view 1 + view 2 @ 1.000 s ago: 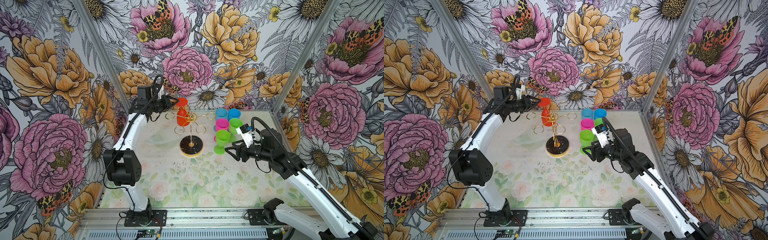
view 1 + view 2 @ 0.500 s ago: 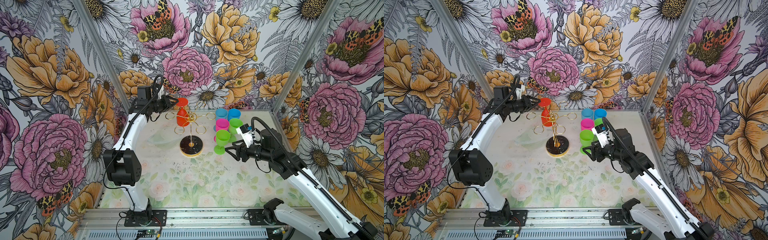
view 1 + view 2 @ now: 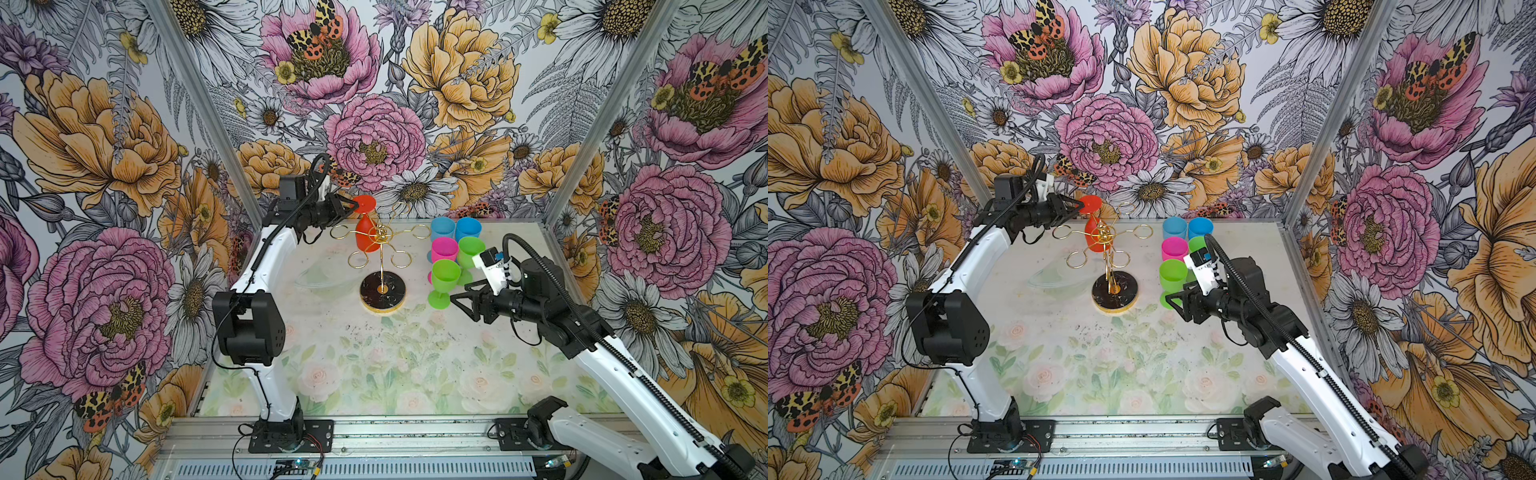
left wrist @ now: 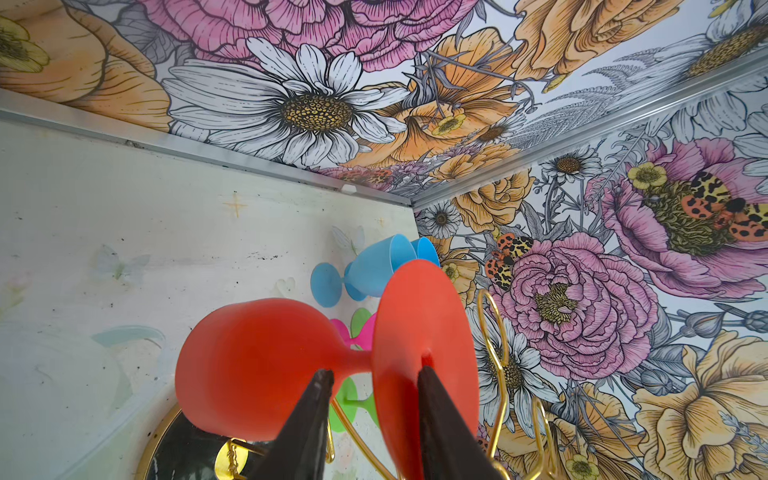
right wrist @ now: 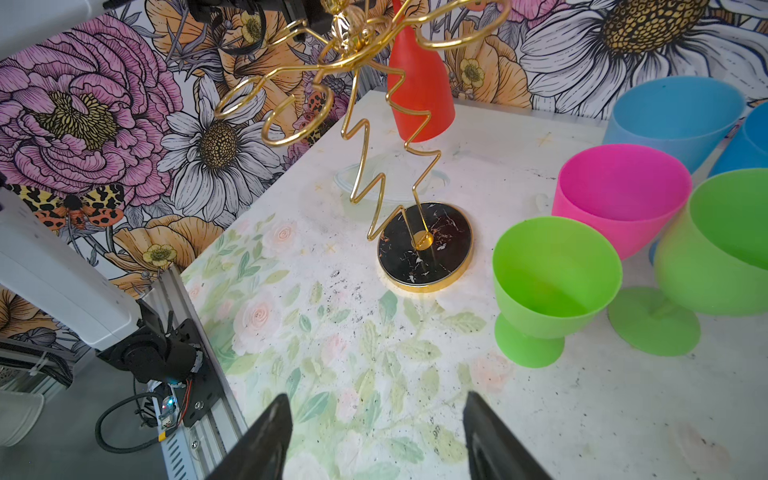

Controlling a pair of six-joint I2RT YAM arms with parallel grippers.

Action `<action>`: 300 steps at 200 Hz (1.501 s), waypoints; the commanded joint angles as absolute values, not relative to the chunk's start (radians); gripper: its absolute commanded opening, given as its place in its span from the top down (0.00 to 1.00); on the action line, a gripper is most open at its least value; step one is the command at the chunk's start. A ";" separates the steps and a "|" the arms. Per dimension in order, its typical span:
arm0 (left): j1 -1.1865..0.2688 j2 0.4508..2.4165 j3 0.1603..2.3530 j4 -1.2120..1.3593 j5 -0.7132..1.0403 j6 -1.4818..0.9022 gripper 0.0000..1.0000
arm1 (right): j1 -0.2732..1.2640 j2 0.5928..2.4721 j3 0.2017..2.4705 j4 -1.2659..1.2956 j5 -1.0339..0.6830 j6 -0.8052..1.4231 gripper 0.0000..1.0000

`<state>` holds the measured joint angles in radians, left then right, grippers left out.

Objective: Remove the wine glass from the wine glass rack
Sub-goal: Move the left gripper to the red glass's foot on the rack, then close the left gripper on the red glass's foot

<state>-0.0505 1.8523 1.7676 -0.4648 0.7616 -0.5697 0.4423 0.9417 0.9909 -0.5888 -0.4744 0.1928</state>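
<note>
Left fingers [image 3: 348, 207] [image 3: 1073, 204] are up at the far left of the wine glass rack [image 3: 374, 291] [image 3: 1125, 291], at the foot of the red wine glass [image 3: 365, 239] [image 3: 1092, 237].

Red wine glass hangs upside down from one of the rack's gold loop arms on the far-left side: foot on top, bowl below, clear of the tabletop [image 3: 374, 365]. It's on the rack, not off.

Left wrist view: left fingers [image 4: 432, 399] straddle the glass [image 4: 257, 365] foot disc. One tip sits on the disc's outer face, the other is on the stem side next to the bowl. They're partly open, and a sliver of gap shows between the stem-side tip and the disc, so no clamp is visible. Rack base [image 4: 183, 453] shows below.

Right fingers [image 3: 456, 297] [image 3: 1172, 298] hover high over the tabletop just beside the nearest green glass [image 3: 445, 272] [image 3: 1173, 274], pointing toward the rack base. Right wrist view: right fingers [image 5: 270, 432] are spread wide with only bare tabletop between them, holding nothing. Same view shows the rack [image 5: 440, 249] standing upright on its black disc, with the red glass [image 5: 419, 95] hanging behind the post.

To the right of the rack, five glasses stand upright in a cluster: the green one [image 5: 552, 270], a pink glass [image 3: 444, 249], a second green glass [image 3: 469, 249] and two blue glasses [image 3: 442, 228] at the back.
</note>
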 commanded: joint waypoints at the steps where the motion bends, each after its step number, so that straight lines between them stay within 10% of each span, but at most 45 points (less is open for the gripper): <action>1: -0.055 1.847 1.779 -0.484 0.766 -0.568 0.70 | 0.450 0.921 0.989 -0.558 -0.457 0.199 0.34; 300: -0.043 1.727 1.743 -0.483 0.779 -0.629 0.97 | 0.451 0.919 0.982 -0.529 -0.462 0.214 0.34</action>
<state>-0.0494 1.7649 1.7554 -0.4759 0.7723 -0.6163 0.4431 0.9348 0.9863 -0.5705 -0.4648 0.2008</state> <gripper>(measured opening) 0.061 0.660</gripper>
